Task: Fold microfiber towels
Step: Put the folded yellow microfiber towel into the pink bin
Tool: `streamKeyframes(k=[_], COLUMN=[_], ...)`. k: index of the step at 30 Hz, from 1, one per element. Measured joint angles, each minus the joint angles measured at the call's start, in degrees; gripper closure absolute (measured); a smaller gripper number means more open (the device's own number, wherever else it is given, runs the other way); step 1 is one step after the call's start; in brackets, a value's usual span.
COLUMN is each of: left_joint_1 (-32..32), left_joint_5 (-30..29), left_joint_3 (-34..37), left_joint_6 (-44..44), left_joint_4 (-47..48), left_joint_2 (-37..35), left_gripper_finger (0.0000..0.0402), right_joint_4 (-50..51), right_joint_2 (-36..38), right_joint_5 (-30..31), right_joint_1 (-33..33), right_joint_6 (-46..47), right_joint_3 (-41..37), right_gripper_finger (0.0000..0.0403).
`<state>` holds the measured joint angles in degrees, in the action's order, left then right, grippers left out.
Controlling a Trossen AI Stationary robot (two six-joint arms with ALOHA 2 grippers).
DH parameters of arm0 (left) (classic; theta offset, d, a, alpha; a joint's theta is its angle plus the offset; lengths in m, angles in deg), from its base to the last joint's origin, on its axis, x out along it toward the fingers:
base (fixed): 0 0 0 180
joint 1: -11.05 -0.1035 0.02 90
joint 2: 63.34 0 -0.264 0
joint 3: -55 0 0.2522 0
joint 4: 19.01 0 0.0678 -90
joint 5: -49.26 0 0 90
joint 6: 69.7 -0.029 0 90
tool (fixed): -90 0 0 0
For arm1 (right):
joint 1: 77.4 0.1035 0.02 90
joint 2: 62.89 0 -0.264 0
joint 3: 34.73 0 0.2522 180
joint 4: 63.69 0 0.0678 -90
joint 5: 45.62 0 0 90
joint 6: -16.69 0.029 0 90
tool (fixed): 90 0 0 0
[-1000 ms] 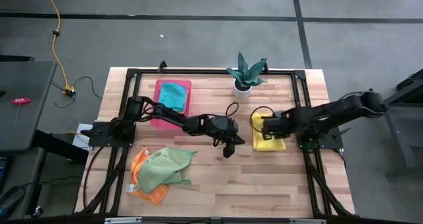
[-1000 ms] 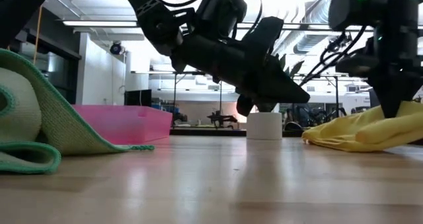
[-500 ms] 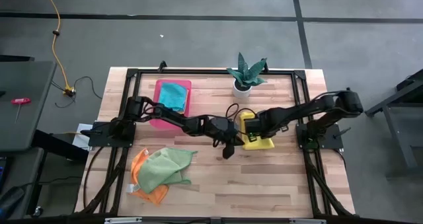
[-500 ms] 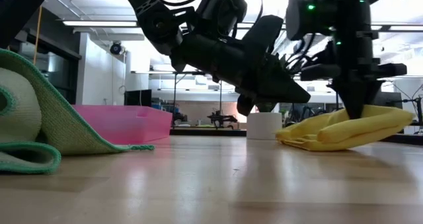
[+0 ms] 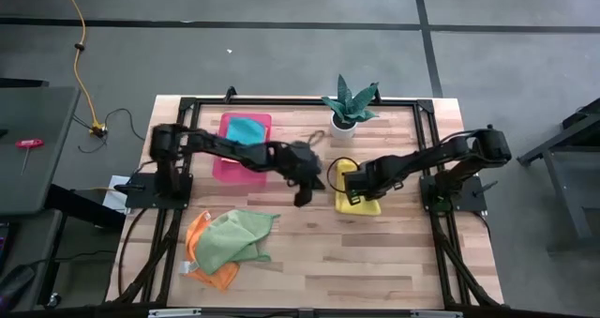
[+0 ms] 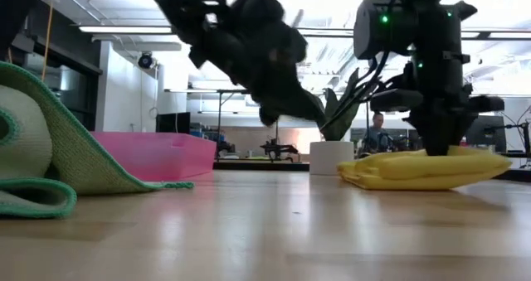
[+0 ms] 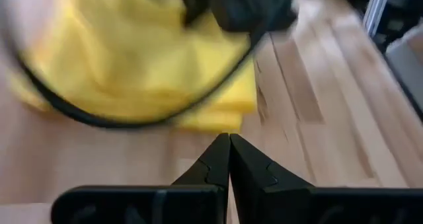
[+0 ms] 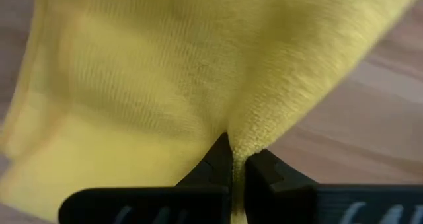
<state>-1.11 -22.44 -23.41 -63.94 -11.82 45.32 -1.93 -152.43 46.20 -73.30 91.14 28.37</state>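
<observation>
A folded yellow towel (image 5: 364, 194) lies on the table right of centre; it also shows in the low view (image 6: 398, 170). My right gripper (image 5: 340, 180) stands over the towel's middle and is shut on it. My left gripper (image 5: 300, 199) is shut and empty, raised above the table (image 6: 267, 115) just left of the yellow towel (image 7: 132, 65). A light green towel (image 5: 230, 238) lies crumpled on an orange towel (image 5: 202, 262) at the front left. A teal towel (image 5: 246, 132) lies in the pink tray (image 5: 225, 163). My right gripper pinches a raised fold of the yellow towel (image 8: 254, 135) between its two fingers, at the towel's middle. The fingers come from above, pointing down (image 6: 440, 144). The rest of the towel lies flat on the table (image 6: 465, 175).
A plant in a white pot (image 5: 345, 121) stands at the far edge behind the yellow towel. The black frame rail (image 5: 281, 100) runs along the table's far side. Bare wood (image 5: 375, 262) lies near the front edge. A person (image 6: 378, 136) shows in the room beyond.
My right gripper has gone toward the table's left edge with the yellow towel, tipping its held part up on the way; the towel has slid left and lies flat again. My left gripper has risen and drawn back toward the table's left and far side, staying shut.
</observation>
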Motion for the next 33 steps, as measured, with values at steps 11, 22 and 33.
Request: streamKeyframes(k=[11,22,33], left_joint_1=[-4.3,-4.6,-2.9], left_joint_5=[-4.4,-6.4,-6.5], left_joint_3=[15.6,14.0,-2.0], left_joint_6=[2.1,1.1,-7.6], left_joint_4=[-4.0,-1.6,14.6], left_joint_2=[-23.8,-37.8,-31.2], left_gripper_finger=[0.0402,0.0386,0.0212], right_joint_4=[-10.9,1.3,6.7], right_joint_2=[0.0,0.0,0.0], right_joint_5=[0.4,-2.4,-3.5], right_joint_1=[0.0,0.0,0.1], right_joint_6=[-16.2,-61.0,-73.2], right_joint_3=[3.1,26.9,38.3], right_gripper_finger=[0.0403,0.0403,0.0403])
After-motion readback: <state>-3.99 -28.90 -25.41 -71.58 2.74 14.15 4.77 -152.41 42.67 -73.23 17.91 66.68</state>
